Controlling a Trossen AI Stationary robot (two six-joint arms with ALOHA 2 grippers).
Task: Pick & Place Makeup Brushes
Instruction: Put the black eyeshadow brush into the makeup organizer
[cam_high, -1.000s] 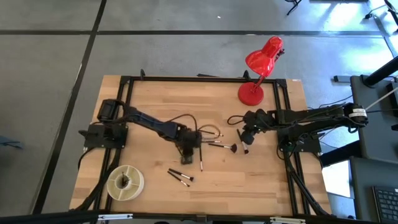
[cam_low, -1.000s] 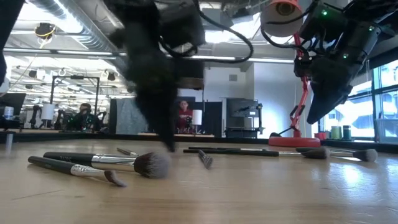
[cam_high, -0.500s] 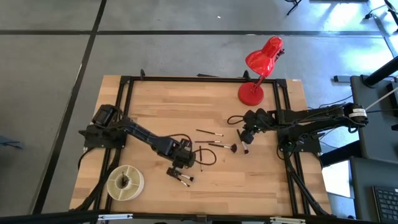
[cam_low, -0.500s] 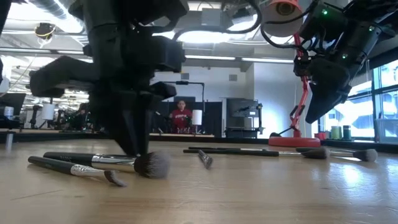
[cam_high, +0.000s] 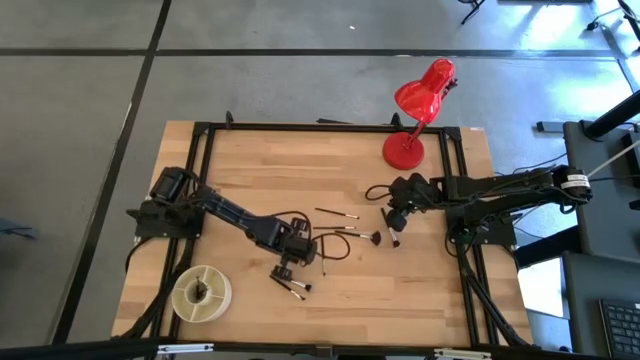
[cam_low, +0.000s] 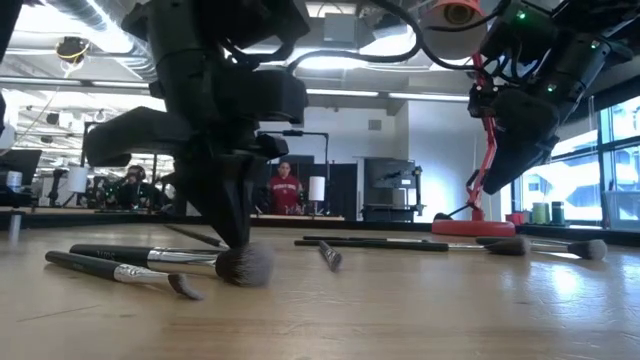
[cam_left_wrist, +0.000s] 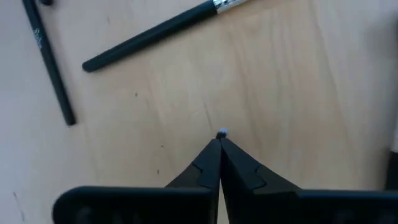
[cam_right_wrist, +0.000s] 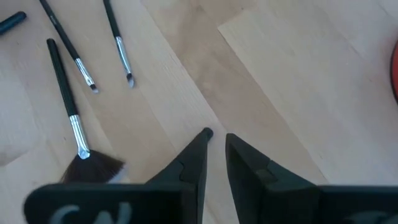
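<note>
Left hand (cam_left_wrist: 219, 144) is down low over the bench (cam_high: 250, 170), fingers pinched tight together with only a small silvery tip showing at their ends. Right hand (cam_right_wrist: 216, 144) hangs near the red lamp (cam_high: 420, 105), fingers slightly parted, nothing between them. Makeup brushes (cam_high: 335, 214) lie scattered mid-bench.

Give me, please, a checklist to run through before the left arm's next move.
1. Left gripper shut: ok.
2. Brush held in it: cannot tell; only a small silvery tip shows at its fingertips.
3. Round holder on the table near the left arm's base: ok.
4. Right gripper raised off the table: ok.
5. All makeup brushes put away: not ok; several lie loose on the table.
</note>
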